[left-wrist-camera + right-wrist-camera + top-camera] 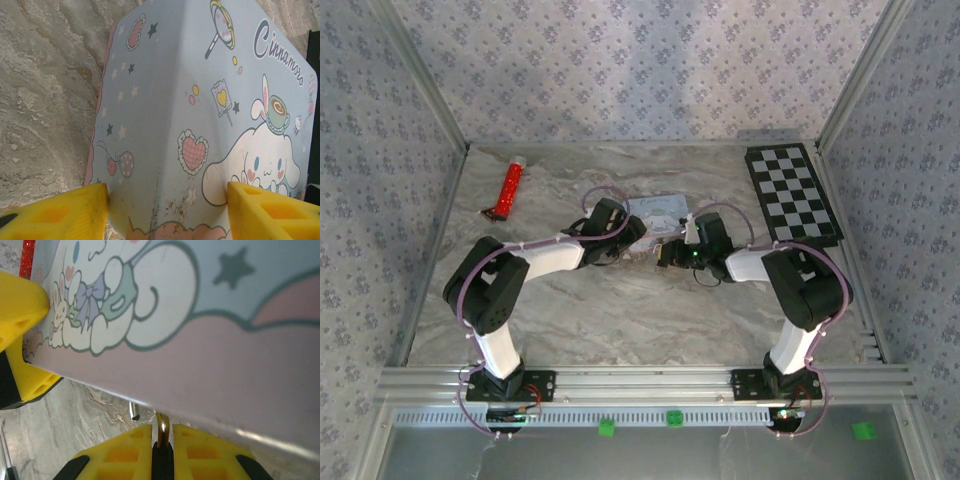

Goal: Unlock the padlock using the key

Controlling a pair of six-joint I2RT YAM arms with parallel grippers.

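Marbled grey worktop [620, 320] w/ patterned walls on three sides. Black-and-white checkerboard [792, 195] lies flat at the back R corner. Both arms reach in from the near edge and meet at ctr.

Pastel cartoon-print tin [165, 100] sits mid-worktop, btwn the two wrists: pale blue lid w/ hearts, stars and a white long-eared character, pink band along its edge.

Red tube [510, 188] lies at back L, well apart from the tin.

L hand [167, 210]: yellow fingers [55, 215] wide apart, one against each side of the tin's near end, clasping the tin.

R hand [162, 429]: fingers narrow, almost together, just under the tin's pink edge, pinching the padlock [161, 422] by its dark body, the thin metal shackle loop sticking out. The loop stands upright in the gap and runs up to the tin's underside. Padlock body shows dark btwn the fingers.

Small silvery bit [134, 412] hangs just L of the loop, below the tin's edge, apart from the R fingers. Too small to tell if it's the key.
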